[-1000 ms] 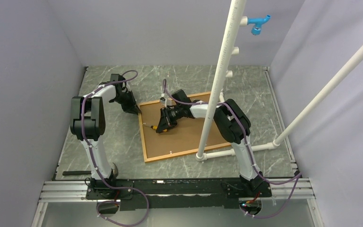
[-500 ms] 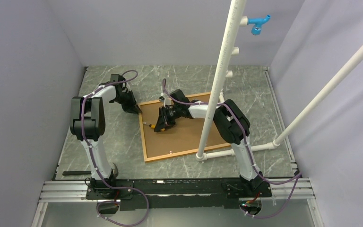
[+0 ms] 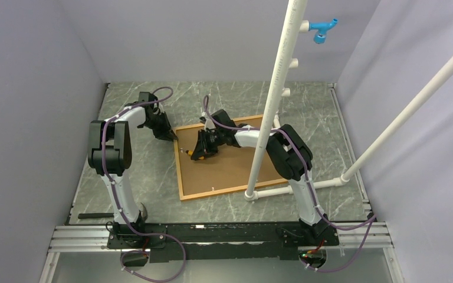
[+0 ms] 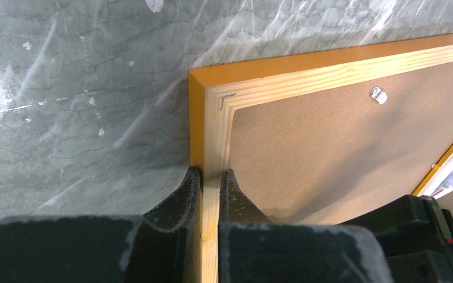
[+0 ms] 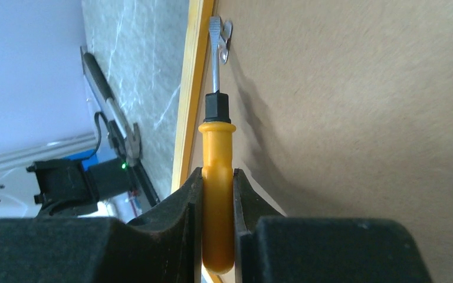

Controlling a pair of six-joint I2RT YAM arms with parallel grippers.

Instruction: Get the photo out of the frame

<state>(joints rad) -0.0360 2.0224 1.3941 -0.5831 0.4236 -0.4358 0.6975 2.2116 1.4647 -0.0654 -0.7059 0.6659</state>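
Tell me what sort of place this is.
Probably a robot test booth in a lab: plain grey walls box in a marble-patterned table, two robot arms are bolted to a metal rail, and white plastic pipes form a rig.

Frame [image 4: 212, 135] on table [image 4: 82, 118], backing board [image 4: 318, 147] uppermost

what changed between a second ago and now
The right end effector, shut on the screwdriver, shifted slightly away from the bases along the frame's left edge; its tip now sits beside a metal clip. Nothing was taken or let go. The left end effector stays clamped on that edge; frame and backing board lie unmoved.
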